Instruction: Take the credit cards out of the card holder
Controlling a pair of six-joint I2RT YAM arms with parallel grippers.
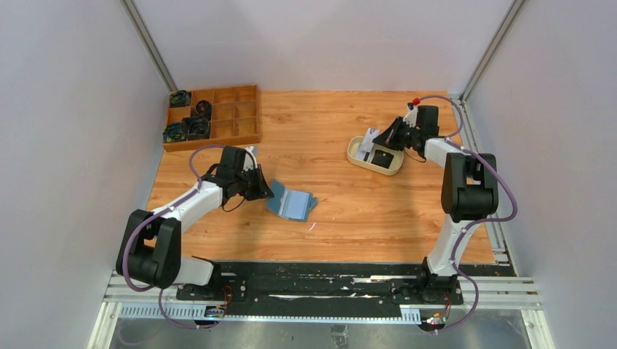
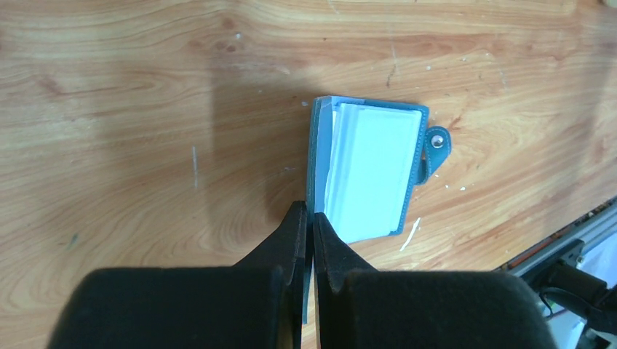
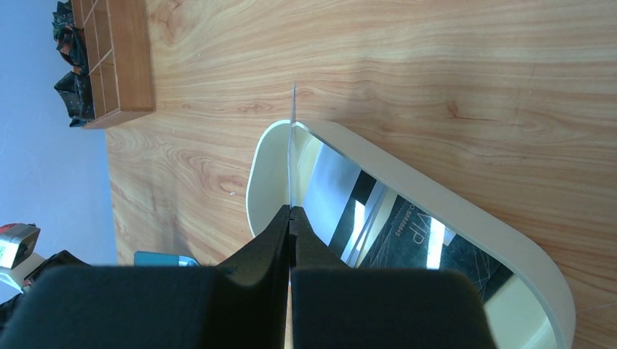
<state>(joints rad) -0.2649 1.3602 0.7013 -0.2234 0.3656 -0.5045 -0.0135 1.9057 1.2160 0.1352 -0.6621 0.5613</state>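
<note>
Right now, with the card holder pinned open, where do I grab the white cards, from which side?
Take the white cards by their edge nearest the left gripper, which looks free of the teal rim of the card holder; the snap tab side is bordered. They lie flat, so approach low.

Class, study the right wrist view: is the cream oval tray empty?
No: a black card with pale printing lies inside the cream tray.

Card holder [image 1: 291,204] teal, lining pale blue; tray [image 3: 265,182] cream; table [image 1: 349,123] orange woodgrain.
</note>
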